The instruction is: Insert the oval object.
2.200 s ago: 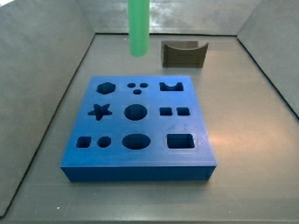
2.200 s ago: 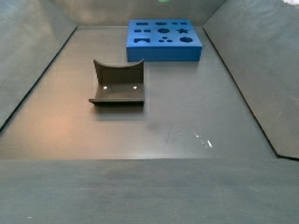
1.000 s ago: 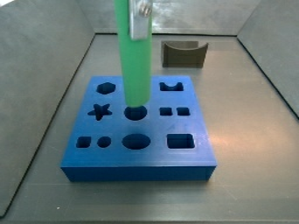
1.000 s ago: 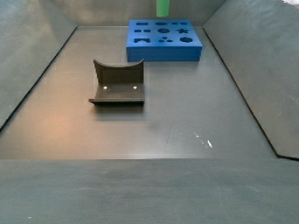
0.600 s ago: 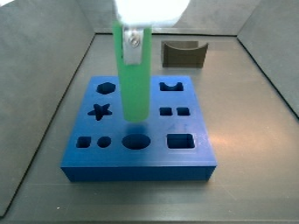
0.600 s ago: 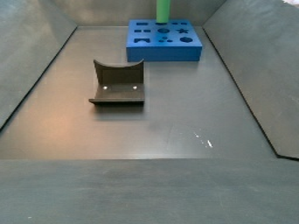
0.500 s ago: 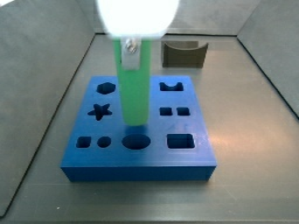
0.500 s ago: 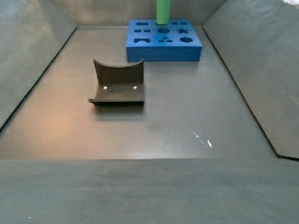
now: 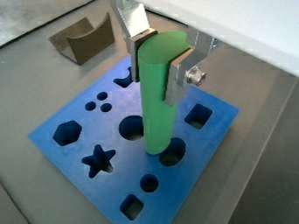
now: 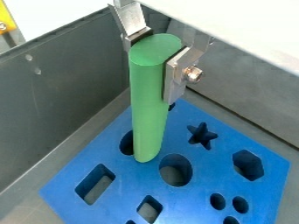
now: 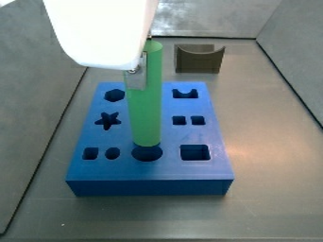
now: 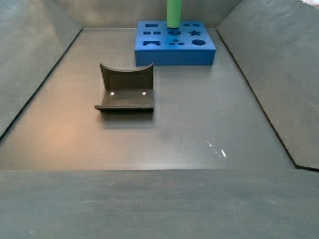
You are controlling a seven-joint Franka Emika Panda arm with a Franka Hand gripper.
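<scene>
My gripper (image 9: 160, 54) is shut on the top of the oval object (image 9: 162, 105), a long light green peg held upright; its silver fingers (image 10: 177, 70) clamp both sides. The peg's lower end hangs just over the oval hole in the front row of the blue block (image 9: 70, 166). Both show in the other wrist view too: the gripper (image 10: 156, 54) and the peg (image 10: 149, 105) over the block (image 10: 105, 210). A side view shows the peg (image 11: 149, 99) just above the block (image 11: 151, 175) under the blurred white gripper body. Another side view shows the peg (image 12: 174, 11) and the block (image 12: 176, 44) far away.
The blue block has several other shaped holes, among them a star (image 9: 100, 158) and a square (image 11: 195, 151). A dark olive U-shaped holder (image 12: 126, 89) stands on the grey floor apart from the block, also seen in a side view (image 11: 198, 58). Grey walls enclose the floor.
The gripper has come down with the green peg. The peg's lower end moved from above the block's middle to the oval hole in the front row.
</scene>
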